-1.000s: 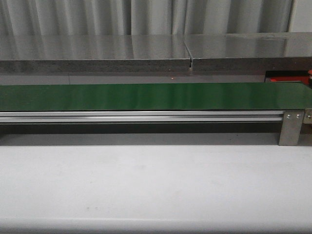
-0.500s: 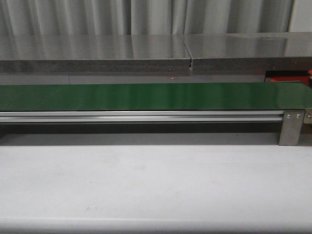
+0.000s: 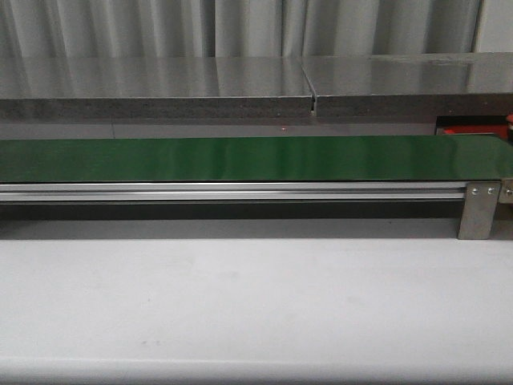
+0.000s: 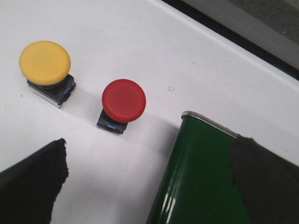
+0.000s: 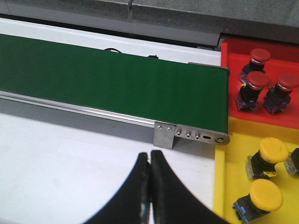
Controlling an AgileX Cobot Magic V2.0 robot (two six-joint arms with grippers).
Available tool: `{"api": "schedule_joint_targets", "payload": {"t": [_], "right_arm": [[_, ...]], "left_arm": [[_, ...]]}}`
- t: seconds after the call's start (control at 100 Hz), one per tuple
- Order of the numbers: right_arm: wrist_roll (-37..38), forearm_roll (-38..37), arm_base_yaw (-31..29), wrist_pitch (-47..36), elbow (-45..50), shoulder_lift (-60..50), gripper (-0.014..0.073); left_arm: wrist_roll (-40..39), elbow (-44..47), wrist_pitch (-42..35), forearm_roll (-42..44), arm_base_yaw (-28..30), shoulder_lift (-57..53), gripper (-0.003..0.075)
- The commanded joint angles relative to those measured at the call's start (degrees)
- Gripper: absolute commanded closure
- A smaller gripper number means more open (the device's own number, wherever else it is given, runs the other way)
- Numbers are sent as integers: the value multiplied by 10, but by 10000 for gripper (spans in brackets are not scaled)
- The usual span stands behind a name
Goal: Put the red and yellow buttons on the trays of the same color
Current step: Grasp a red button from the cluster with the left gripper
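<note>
Absent from the front view: neither arm, neither wrist. Seen only through the wrist cameras. Left gripper [image 4: 149, 186] spread wide, one dark finger [image 4: 30, 186] filling the lower left corner of its frame, the other at the lower right corner, a broad gap between, nothing held. Right gripper [image 5: 150, 161] closed, two black curved fingers [image 5: 135, 191] rising from the bottom edge at centre, tips pressed together with only a thin seam between them, nothing clamped. No arm links visible in either wrist frame.
</note>
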Motion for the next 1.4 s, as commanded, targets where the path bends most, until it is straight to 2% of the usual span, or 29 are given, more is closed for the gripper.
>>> {"api": "schedule_joint_targets", "payload": {"t": [0.0,0.88,1.39], "right_arm": [[-4,7,1,-33,-14,0,711],[-4,7,1,-32,-14,0,711],[-4,7,1,-32,-14,0,711]], "left_arm": [[-4,-44,-14,-17,2,-5,60],[-1,-200,7,-19,2,143,60],[-1,-214,7,-19,0,174,60]]}}
